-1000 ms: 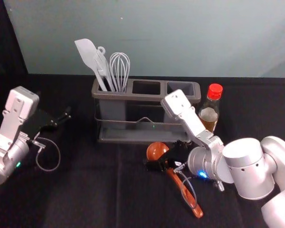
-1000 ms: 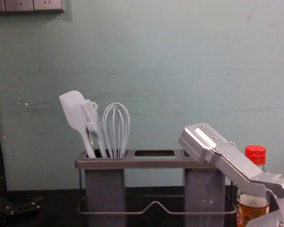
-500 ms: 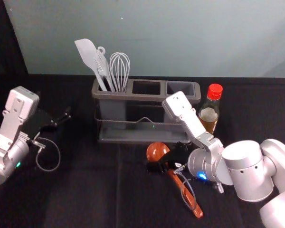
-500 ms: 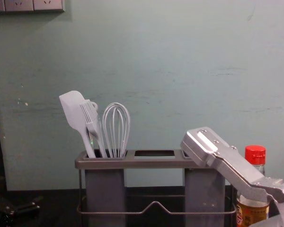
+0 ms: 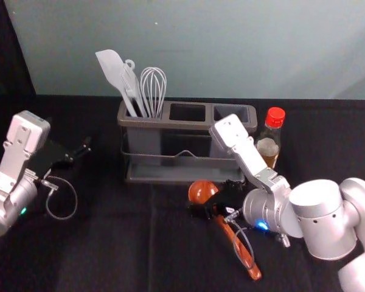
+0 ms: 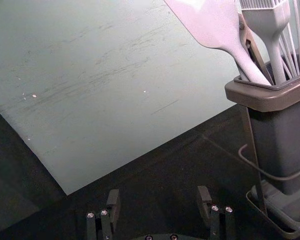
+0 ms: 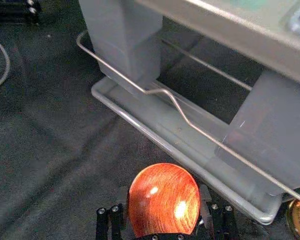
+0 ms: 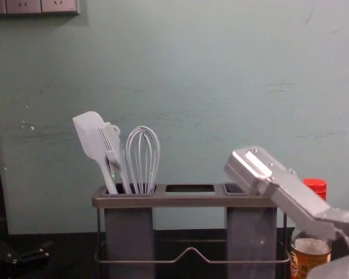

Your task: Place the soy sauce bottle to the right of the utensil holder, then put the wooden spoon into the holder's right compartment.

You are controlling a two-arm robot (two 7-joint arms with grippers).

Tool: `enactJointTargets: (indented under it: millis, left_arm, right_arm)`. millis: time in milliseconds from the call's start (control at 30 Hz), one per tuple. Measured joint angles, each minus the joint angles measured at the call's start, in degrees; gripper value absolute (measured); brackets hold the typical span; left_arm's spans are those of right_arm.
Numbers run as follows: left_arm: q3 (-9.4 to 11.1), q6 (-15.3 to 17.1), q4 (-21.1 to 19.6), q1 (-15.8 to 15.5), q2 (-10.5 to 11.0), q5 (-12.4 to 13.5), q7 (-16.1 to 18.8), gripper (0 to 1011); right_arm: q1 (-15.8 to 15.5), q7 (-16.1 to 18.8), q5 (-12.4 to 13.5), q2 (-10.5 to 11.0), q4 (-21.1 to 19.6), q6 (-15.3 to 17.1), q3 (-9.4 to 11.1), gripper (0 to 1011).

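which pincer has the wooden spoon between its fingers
The right pincer: its fingers flank the spoon's bowl in front of the utensil holder. The left pincer is open and empty, left of the holder.

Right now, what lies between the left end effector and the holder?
Between the left end effector and the holder there is just a stretch of bare black cloth, as the head view and left wrist view show.

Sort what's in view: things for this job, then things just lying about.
For the job:
soy sauce bottle
utensil holder
wooden spoon
right gripper, at the spoon's bowl

Just there:
spatula, brush, whisk, in the holder's left compartment
left gripper, idle left of the holder
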Motion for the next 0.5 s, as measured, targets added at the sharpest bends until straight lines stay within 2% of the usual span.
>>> enactJointTargets:
  millis: [100,267,367,400,467,500]
  left_arm:
    - [0.0,0.0,0.0,0.0,0.0,0.0,0.0,1005]
    - [0.0,0.0,0.0,0.0,0.0,0.0,0.0,1005]
    - [0.0,0.0,0.0,0.0,0.0,0.0,0.0,1005]
    - [0.0,0.0,0.0,0.0,0.0,0.0,0.0,1005]
    - [0.0,0.0,0.0,0.0,0.0,0.0,0.0,1005]
    - [0.0,0.0,0.0,0.0,0.0,0.0,0.0,1005]
  right_arm:
    - [-0.6,0.4,-0.2,0.5,-1.9,0.2,0.3,840]
    - [-2.4,1.8,-0.6,2.5,-7.3,0.2,1.1,840]
    - [-4.0,2.3,-0.7,3.7,-10.5,-1.6,2.0,840]
    - [-5.2,2.4,-1.0,4.5,-12.4,-3.7,2.7,840]
    - [-6.3,2.4,-1.3,5.2,-13.8,-5.8,3.2,840]
    - [-7.4,2.4,-1.7,6.0,-15.3,-8.4,3.8,840]
